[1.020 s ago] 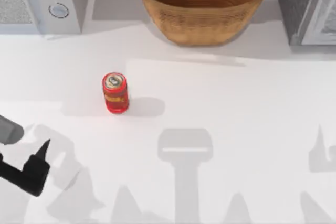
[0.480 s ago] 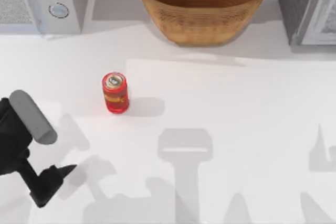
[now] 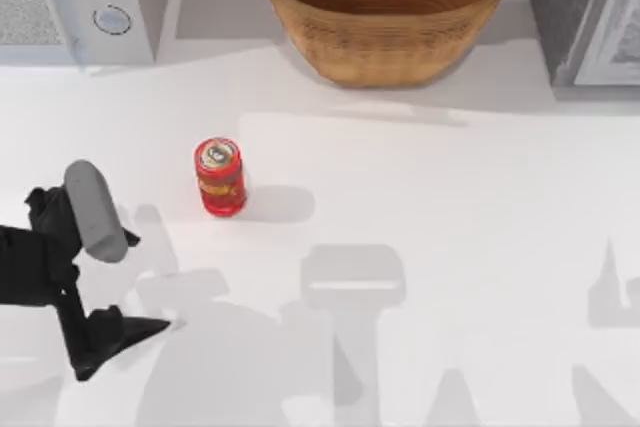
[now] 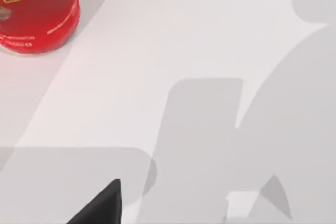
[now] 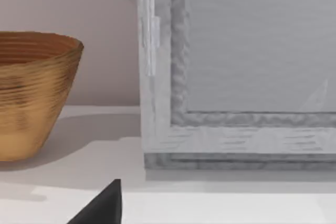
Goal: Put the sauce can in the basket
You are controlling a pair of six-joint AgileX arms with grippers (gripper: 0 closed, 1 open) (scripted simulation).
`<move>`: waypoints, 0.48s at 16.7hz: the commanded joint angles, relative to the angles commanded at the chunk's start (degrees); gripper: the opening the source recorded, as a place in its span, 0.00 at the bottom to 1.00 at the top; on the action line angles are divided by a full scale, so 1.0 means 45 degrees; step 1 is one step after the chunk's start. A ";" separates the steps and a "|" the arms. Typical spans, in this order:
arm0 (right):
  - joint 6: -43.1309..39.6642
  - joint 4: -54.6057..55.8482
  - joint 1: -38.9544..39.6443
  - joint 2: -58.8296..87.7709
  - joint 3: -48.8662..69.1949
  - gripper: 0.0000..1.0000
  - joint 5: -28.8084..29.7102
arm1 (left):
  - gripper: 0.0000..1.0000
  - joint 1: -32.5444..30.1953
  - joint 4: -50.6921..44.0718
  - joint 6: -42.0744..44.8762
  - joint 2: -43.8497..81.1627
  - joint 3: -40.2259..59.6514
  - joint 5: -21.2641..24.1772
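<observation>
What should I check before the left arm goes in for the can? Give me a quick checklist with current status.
1. Can upright on the table: ok. The can stands on its base, silver top up.
2. Can free of obstructions: ok. Bare table lies all around it.
3. Left tool lined up with the can: not ok. The left tool is at the table's left, nearer the front edge than the can, and apart from it.
4. Left tool open wide enough: cannot tell.
5. Basket ready: ok. The basket sits upright at the back of the table, and what shows of its inside holds nothing.
6. Path from can to basket: ok, nothing stands between them.
</observation>
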 joint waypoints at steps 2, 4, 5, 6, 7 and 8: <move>0.0000 0.0000 0.0000 0.0000 0.0000 1.00 0.0000 | 1.00 0.0111 -0.0249 0.0662 0.1033 0.0615 0.0633; 0.0000 0.0000 0.0000 0.0000 0.0000 1.00 0.0000 | 1.00 0.0218 -0.0508 0.1276 0.2007 0.1203 0.1228; 0.0000 0.0000 0.0000 0.0000 0.0000 1.00 0.0000 | 1.00 0.0262 -0.0641 0.1566 0.2481 0.1478 0.1498; 0.0000 0.0000 0.0000 0.0000 0.0000 1.00 0.0000 | 1.00 0.0305 -0.0774 0.1857 0.2954 0.1753 0.1767; 0.0000 0.0000 0.0000 0.0000 0.0000 1.00 0.0000 | 1.00 0.0340 -0.0903 0.2135 0.3404 0.2019 0.2028; 0.0000 0.0000 0.0000 0.0000 0.0000 1.00 0.0000 | 1.00 0.0376 -0.1032 0.2414 0.3854 0.2285 0.2288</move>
